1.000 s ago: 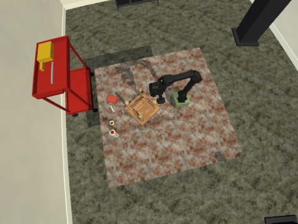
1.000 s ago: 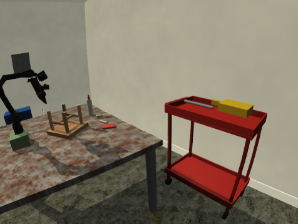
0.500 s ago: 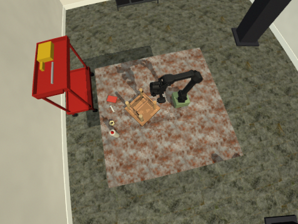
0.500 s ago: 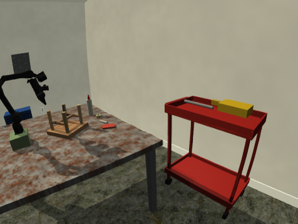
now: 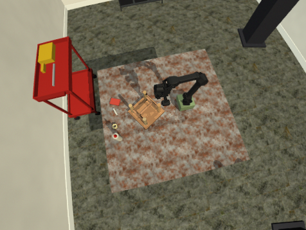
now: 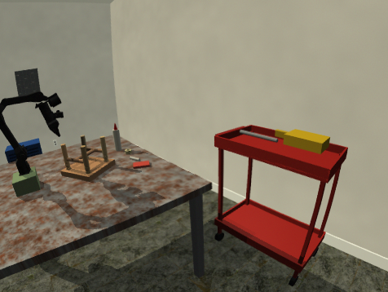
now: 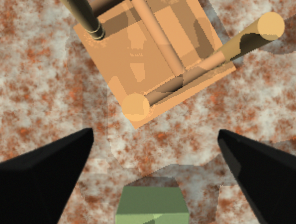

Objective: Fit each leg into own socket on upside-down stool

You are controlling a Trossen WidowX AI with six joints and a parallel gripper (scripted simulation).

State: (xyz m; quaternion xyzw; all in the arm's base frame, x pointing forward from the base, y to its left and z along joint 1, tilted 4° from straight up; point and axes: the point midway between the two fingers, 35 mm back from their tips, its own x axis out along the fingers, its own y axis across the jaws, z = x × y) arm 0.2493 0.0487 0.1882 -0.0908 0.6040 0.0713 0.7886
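Gripper (image 6: 56,130) fingers are spread wide with nothing between them, and we hang above the table (image 6: 134,192), up and to one side of the stool (image 6: 87,165). It rests upside down, seat flat, with four legs (image 6: 65,157) standing upright at its corners. We judge it rigid, light wood, easily nudged, so any correction should pinch one leg at mid-shaft, squarely, without pushing sideways on the seat.

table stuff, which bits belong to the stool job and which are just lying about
Job: upside-down wooden stool with four round legs standing in its seat; open black gripper.

Lying about: flat red block, white glue bottle with red tip, small white stick, red cart.
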